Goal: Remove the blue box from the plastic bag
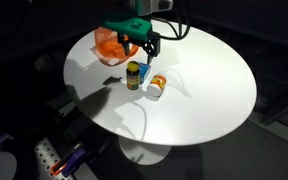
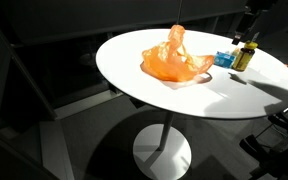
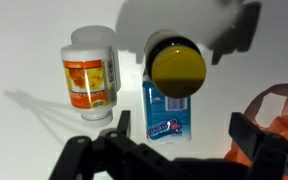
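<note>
In an exterior view, we see the gripper (image 1: 144,44) above a round white table (image 1: 214,100). In an exterior view, the blue box (image 2: 224,59) lies right of the crinkled orange plastic bag (image 2: 174,58) (outside it). Wrist view: jaws spread apart, empty.

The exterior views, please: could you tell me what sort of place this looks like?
Probably a lab or test room rather than a home: a round white pedestal table brightly lit amid dark surroundings, the robot's gripper above it, and a perforated white bracket nearby.
</note>
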Motion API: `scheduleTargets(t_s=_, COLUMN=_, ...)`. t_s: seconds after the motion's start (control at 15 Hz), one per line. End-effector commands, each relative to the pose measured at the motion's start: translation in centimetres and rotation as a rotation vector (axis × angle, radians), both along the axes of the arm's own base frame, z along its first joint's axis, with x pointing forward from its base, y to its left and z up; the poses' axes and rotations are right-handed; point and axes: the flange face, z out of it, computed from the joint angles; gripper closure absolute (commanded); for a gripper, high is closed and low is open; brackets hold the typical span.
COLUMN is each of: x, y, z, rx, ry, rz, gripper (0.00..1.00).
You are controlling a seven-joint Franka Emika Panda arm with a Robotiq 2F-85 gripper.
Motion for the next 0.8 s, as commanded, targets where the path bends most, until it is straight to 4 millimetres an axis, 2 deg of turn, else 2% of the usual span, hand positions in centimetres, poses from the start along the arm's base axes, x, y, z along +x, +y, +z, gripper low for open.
scheduleTargets(t_s=0.0, x=0.7, y=-0.3, z=3.1, rx=-0.055, ry=0.039, rz=-0.035, gripper=0.00)
scheduleTargets(t_s=0.47, x=2.3, y=0.2, z=6.5, rx=-0.104, ry=0.133, rz=-0.052, gripper=0.00)
scheduleTargets(t_s=0.73, x=2.1, y=0.5, z=6.2, rx=-0.079, ry=0.131, rz=-0.031, gripper=0.00)
